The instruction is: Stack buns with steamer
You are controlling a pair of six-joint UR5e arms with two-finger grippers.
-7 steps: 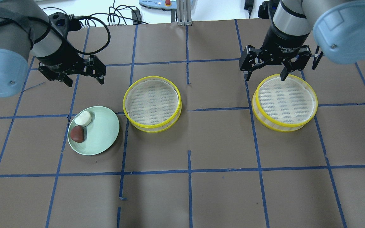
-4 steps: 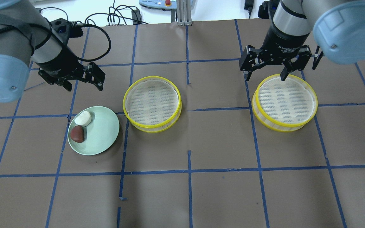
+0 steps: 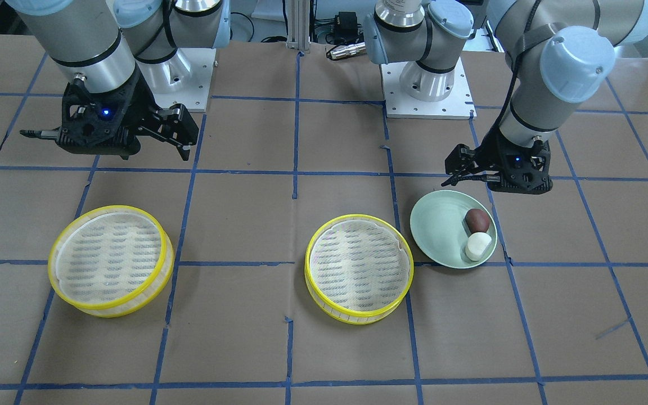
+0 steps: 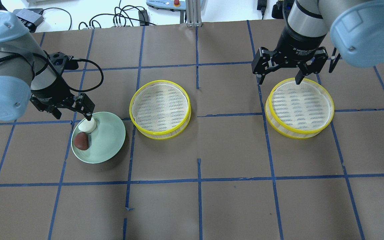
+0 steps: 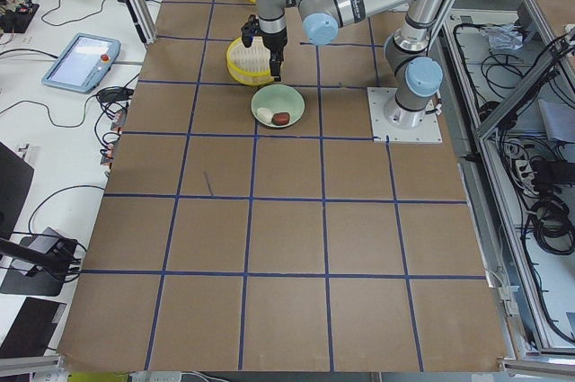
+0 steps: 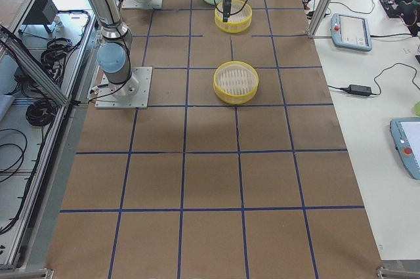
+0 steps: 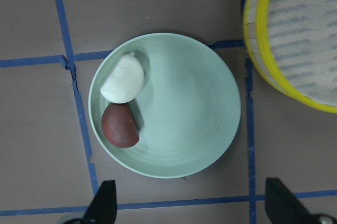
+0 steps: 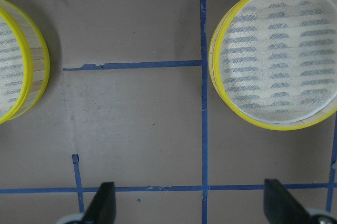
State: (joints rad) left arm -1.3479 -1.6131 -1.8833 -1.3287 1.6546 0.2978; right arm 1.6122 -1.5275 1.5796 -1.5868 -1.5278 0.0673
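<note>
The left gripper [image 4: 73,115] hung spread over the far-left part of the green plate [image 4: 110,133], where the white bun [image 4: 87,126] and brown bun [image 4: 81,141] lay touching. The right gripper [image 4: 278,79], also spread, hung over the right steamer tier [image 4: 300,106] at its far rim. The other tier [image 4: 160,106] sat just right of the plate.

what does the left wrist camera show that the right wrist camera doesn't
Only the left wrist view: the green plate holding the white bun and the brown bun, side by side. Only the right wrist view: most of the right steamer tray, empty. Both: part of the middle steamer tray, the taped brown table, and its own arm's open gripper at the bottom edge: left gripper, right gripper.
</note>
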